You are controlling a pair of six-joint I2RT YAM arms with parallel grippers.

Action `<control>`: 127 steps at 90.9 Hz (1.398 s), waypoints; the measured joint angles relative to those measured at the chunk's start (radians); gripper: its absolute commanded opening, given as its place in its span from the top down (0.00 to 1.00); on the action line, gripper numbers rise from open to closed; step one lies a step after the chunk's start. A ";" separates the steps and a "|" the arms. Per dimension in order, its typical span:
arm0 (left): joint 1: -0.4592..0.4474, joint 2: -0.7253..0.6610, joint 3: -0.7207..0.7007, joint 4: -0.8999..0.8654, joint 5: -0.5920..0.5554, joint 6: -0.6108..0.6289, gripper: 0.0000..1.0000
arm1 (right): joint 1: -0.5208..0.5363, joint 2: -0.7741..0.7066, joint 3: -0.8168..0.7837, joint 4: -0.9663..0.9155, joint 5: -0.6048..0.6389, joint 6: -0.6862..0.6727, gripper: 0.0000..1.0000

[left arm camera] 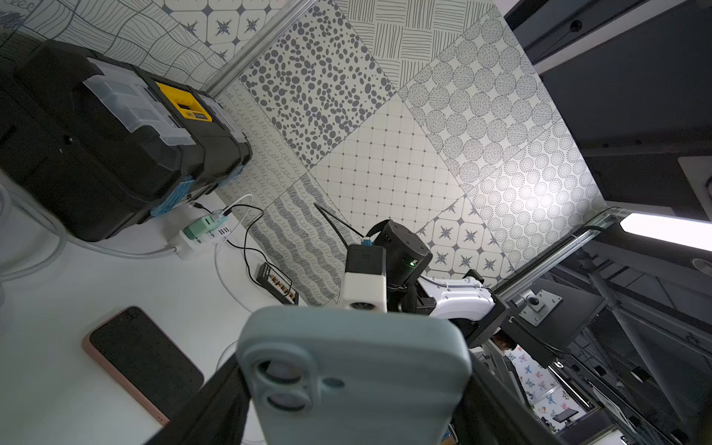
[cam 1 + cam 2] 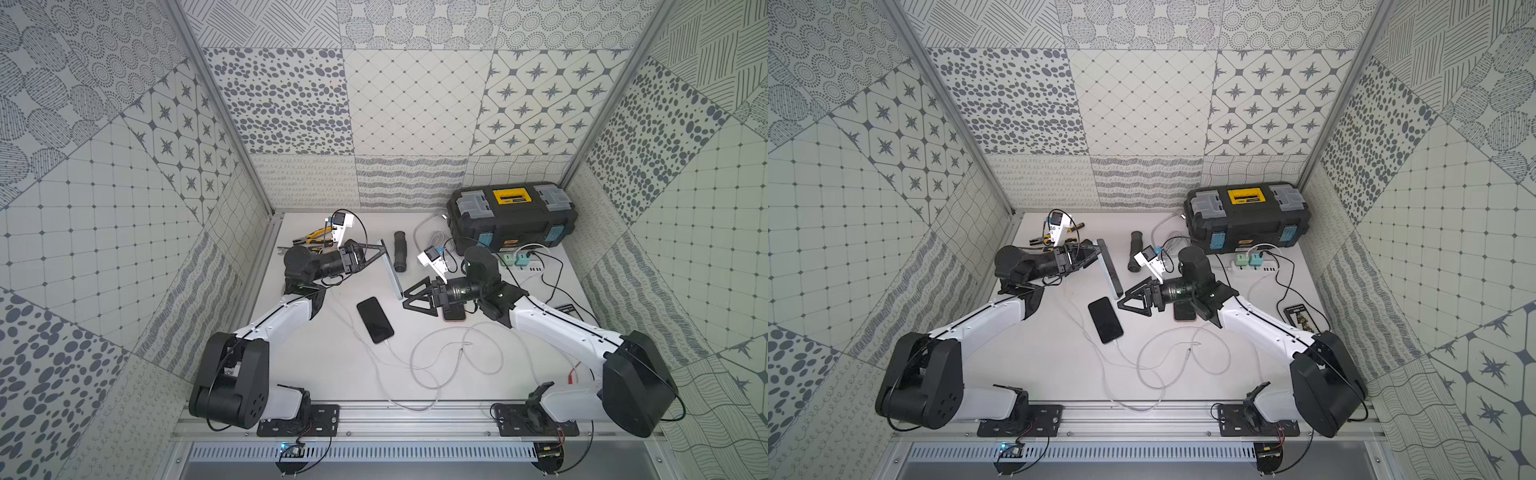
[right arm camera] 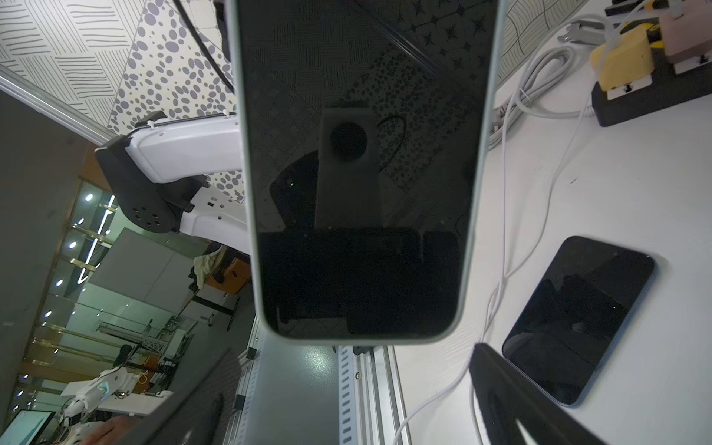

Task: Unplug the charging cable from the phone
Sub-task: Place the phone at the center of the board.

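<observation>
Nearest me the charging cable (image 2: 468,344) lies in loose loops on the table (image 2: 332,374), one plug end free. Beyond it my right gripper (image 2: 405,299) stands released and empty, just beside the phone (image 2: 392,270), which the left gripper (image 2: 380,250) clamps on edge above the table. No plug shows in its lower edge, so I'd back the right claw straight off, clear of the screen

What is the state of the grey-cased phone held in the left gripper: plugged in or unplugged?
Unplugged: in the right wrist view the grey-cased phone shows its free end bare, no cable attached.
</observation>
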 measured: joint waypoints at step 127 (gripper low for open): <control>0.000 0.008 -0.012 0.052 -0.016 -0.033 0.02 | 0.034 0.101 0.104 0.026 0.043 0.040 0.47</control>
